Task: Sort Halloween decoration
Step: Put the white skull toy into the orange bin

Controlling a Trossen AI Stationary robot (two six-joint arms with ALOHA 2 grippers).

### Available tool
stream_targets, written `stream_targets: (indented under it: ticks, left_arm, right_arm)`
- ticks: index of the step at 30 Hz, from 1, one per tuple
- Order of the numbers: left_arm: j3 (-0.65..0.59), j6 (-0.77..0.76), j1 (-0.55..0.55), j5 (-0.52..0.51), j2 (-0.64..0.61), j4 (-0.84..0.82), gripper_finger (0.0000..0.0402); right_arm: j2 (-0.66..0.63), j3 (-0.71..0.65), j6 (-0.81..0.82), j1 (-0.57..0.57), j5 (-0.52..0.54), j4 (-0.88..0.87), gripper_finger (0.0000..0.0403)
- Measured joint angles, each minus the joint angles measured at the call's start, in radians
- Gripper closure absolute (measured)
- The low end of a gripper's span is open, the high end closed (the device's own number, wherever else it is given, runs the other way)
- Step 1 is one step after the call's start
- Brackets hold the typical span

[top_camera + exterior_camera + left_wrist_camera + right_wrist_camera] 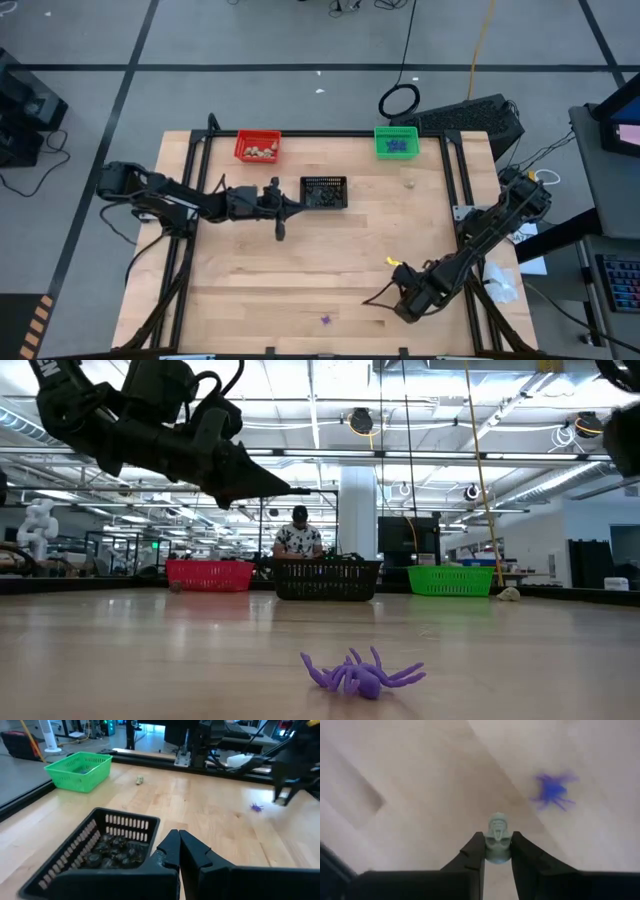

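The right gripper pinches a pale beige skull-shaped trinket between its two dark fingers, holding it above the light wooden table, not far from a small purple spiky plastic spider that lies loose on the boards near the table's front edge. The skull's matching pile sits in the small red plastic basket, well apart from the spider at the table's far edge; a small black plastic basket of dark bits stands nearer the middle, and a small green plastic basket holds purple pieces. One more pale beige lump lies on the wood just in front of the green basket. The left gripper, its fingers pressed together and holding nothing, hangs just beside the black basket. The grip on the skull looks narrow, only its lower part caught, so a quick swing towards the red basket could likely twist it free; the left arm also lies close to that route, and a collision seems possible.
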Motion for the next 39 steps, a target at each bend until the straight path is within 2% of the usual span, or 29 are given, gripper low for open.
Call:
stream_targets:
  ticks: [7,14,17,23,30,39]
  left_arm:
    - [-0.075,0.009,0.004,0.003,-0.173,-0.054,0.0402]
    - [-0.241,-0.001,0.041,0.002,-0.335,-0.006,0.0402]
    - [-0.283,-0.007,0.063,0.002,-0.399,-0.006,0.0402]
    - [-0.298,-0.005,0.093,0.002,-0.489,-0.046,0.0402]
    - [-0.298,0.025,0.094,-0.039,-0.598,-0.117,0.0402]
    - [-0.298,0.027,0.093,-0.071,-0.691,-0.171,0.0402]
  right_arm:
    - [0.0,0.075,-0.291,-0.116,0.128,-0.03,0.0352]
    - [0.0,0.113,-0.641,-0.328,0.221,-0.004,0.0351]
    - [0.0,0.156,-0.807,-0.434,0.267,0.039,0.0351]
    - [0.015,0.241,-1.119,-0.653,0.266,0.233,0.0351]
    - [0.187,0.397,-1.348,-0.817,0.259,0.431,0.0351]
    - [0.449,0.662,-1.386,-0.939,0.262,0.646,0.0351]
